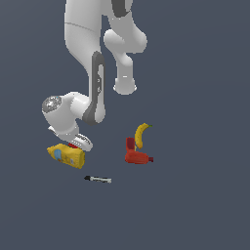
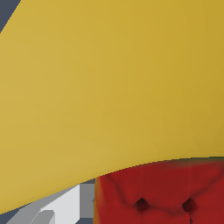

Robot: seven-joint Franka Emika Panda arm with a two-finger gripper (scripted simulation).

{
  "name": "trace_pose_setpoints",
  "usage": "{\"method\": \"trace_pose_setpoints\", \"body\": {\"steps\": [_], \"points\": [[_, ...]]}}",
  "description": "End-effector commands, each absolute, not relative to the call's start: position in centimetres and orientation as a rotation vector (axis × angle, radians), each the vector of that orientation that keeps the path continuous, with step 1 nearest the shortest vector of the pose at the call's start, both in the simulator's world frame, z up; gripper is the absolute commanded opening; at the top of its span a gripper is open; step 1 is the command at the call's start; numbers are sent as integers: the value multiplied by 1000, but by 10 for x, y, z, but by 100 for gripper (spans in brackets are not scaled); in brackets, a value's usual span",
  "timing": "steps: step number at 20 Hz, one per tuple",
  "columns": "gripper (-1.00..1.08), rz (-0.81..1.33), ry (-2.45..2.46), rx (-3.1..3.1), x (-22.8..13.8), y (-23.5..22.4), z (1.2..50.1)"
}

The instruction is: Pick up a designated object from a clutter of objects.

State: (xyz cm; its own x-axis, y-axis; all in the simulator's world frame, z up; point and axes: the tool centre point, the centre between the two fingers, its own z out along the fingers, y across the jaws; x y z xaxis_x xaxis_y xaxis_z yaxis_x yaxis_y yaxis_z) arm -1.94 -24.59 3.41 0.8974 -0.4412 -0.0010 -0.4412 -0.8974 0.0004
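The designated object, a small cube, shows only as a red sliver [image 1: 73, 145] under my hand in the exterior view. In the wrist view its red face [image 2: 166, 192] is very close, pressed against the yellow mustard bottle [image 2: 109, 87]. My gripper [image 1: 79, 143] is low over the cube, right behind the lying mustard bottle [image 1: 66, 155]. A single grey-white finger [image 2: 48, 212] shows beside the cube's red face; the other finger is hidden. The rest of the clutter of objects lies toward the exterior view's right.
A yellow banana [image 1: 141, 134] leans by a red drill-like tool [image 1: 135, 155] on the exterior view's right. A thin black-and-white marker [image 1: 98, 179] lies in front of the bottle. The floor is dark grey.
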Motion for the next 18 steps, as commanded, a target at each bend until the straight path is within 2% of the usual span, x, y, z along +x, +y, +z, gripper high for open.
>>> {"method": "trace_pose_setpoints", "body": {"steps": [1,8,9,18], "points": [[-100,0,-709,3061,-19,-245,33],[-100,0,-709,3061,-19,-245,33],[-100,70,-782,3017,-20,-283,60],[-100,67,-779,3019,-20,-260,74]]}}
